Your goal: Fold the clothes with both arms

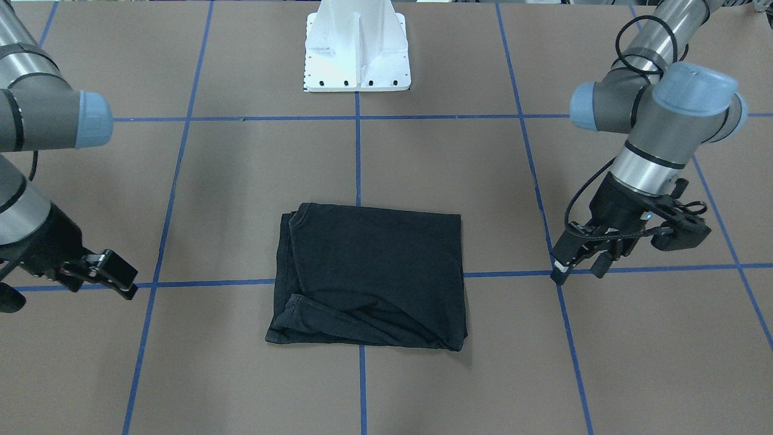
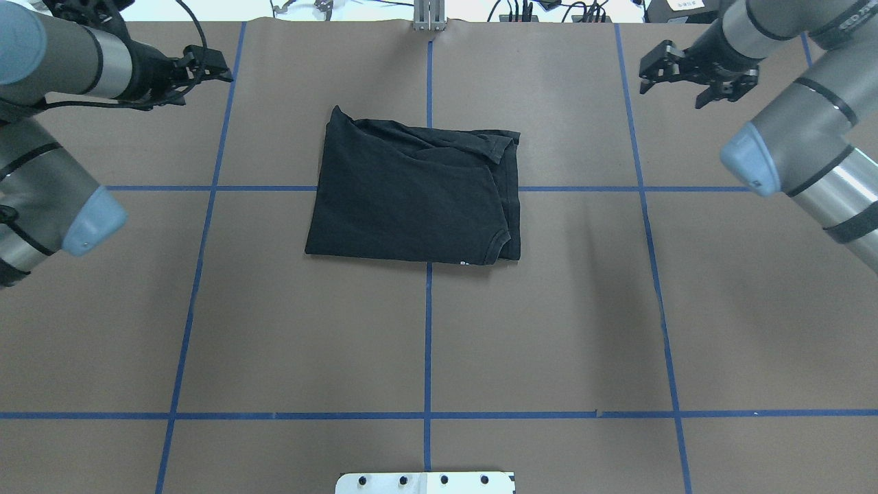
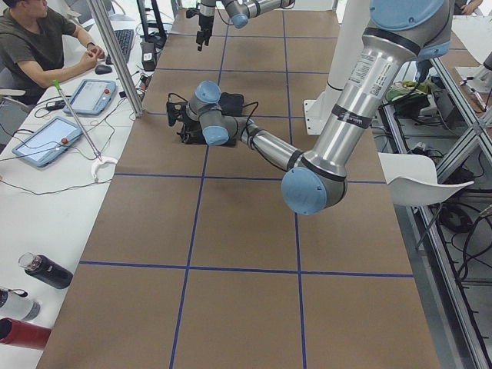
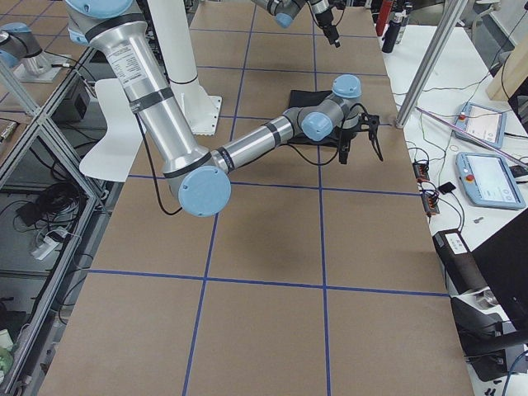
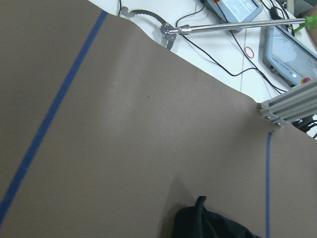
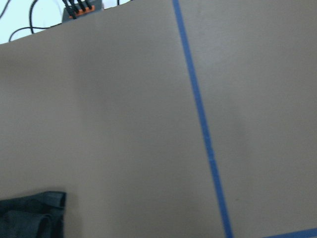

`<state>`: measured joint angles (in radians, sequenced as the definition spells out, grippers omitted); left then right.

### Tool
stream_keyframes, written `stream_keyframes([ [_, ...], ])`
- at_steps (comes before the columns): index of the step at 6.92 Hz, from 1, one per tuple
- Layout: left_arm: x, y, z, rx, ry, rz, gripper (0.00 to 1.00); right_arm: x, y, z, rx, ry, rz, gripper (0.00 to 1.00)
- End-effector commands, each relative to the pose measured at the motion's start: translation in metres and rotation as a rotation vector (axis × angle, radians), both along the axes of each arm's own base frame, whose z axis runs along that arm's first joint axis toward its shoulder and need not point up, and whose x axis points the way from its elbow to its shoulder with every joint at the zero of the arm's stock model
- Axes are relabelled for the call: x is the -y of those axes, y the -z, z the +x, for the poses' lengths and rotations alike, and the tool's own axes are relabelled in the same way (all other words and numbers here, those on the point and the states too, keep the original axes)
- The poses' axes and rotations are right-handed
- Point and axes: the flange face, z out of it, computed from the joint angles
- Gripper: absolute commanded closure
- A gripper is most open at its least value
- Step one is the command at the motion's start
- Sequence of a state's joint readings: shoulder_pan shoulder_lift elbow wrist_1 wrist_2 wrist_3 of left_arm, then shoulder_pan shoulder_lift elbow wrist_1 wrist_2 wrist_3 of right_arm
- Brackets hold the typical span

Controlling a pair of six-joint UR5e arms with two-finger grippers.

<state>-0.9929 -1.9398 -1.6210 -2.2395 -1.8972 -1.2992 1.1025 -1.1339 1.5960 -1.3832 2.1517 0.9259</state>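
Left gripper [image 1: 578,272] hangs released, jaws apart and empty, over the brown worktop [image 2: 549,329] towards its far left corner. Right gripper [image 2: 675,86] is likewise spread and empty, towards the far right corner. Between them, well apart from both, a black T-shirt [image 2: 411,199] lies folded into a rectangle on the centre line, nearer the far edge. Folding looks nearly complete. Any further fold calls for both grippers to descend, pinch one side's corners and carry them across.
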Motion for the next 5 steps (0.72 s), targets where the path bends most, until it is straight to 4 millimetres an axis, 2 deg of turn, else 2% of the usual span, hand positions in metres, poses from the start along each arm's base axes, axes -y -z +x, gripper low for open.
stream_keyframes([
  [1, -0.019, -0.057, -0.081, 0.142, 0.003, 0.044, 0.00, -0.013, -0.064, 0.066, -0.107, 0.093, 0.031, 0.00],
  [3, -0.018, -0.086, -0.151, 0.277, 0.002, 0.130, 0.00, -0.035, -0.125, 0.124, -0.123, 0.218, 0.084, 0.00],
  [5, -0.016, -0.099, -0.192, 0.372, -0.106, 0.243, 0.00, -0.081, -0.204, 0.208, -0.113, 0.304, 0.117, 0.00],
])
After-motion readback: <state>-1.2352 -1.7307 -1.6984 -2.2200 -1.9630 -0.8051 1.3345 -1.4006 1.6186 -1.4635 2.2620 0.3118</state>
